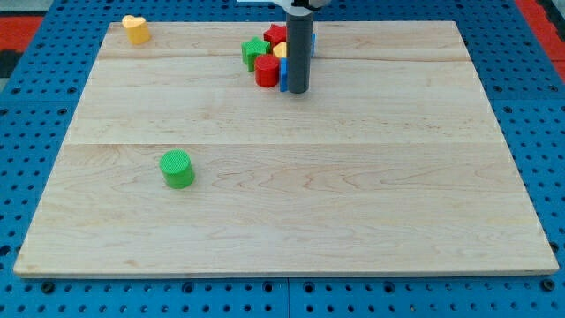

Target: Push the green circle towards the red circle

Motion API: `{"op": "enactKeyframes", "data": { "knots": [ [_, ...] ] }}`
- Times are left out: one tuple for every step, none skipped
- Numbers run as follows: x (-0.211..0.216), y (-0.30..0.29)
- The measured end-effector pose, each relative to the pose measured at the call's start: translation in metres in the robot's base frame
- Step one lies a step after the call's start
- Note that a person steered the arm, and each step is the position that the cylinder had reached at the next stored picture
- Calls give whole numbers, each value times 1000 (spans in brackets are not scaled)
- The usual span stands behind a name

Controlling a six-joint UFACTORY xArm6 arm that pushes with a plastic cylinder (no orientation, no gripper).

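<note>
Pale wood board [291, 203] lies on a blue pegboard [35, 106] and fills most of the view. The green circle [177, 169] stands alone on the board's left side, below the middle, well apart from everything else. The red circle [267, 72] sits near the view's top, a little left of centre, at the lower edge of a tight cluster of blocks. In that cluster a green star [254, 51] touches the red circle at its upper left, a second red block [276, 36] lies behind, its shape hard to make out, a yellow block [280, 52] is wedged between them, and a blue block [283, 76] shows as a thin strip just beside the red circle on its right, mostly hidden by the rod. My rod [298, 49] comes down from the view's top, dark and upright, and my tip [298, 91] rests on the board just right of the red circle, at the cluster's lower right, touching or almost touching the blue block; I cannot tell which. The tip carries nothing and grips nothing; it is a bare rod end. It is far from the green circle, up and to the view's right of it. A yellow heart [135, 29] lies alone near the board's top left corner.
</note>
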State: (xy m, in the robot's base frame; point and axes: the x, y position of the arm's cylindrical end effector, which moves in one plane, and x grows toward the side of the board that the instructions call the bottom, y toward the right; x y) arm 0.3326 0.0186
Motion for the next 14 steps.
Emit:
{"op": "enactKeyframes", "data": {
  "knots": [
    [-2,4],
    [26,12],
    [52,13],
    [86,13],
    [115,13],
    [150,13],
    [181,9],
    [202,-6],
    [202,-39],
    [202,-73],
    [202,-110],
    [202,-151],
    [194,-177],
    [176,-181]
  ]
}}
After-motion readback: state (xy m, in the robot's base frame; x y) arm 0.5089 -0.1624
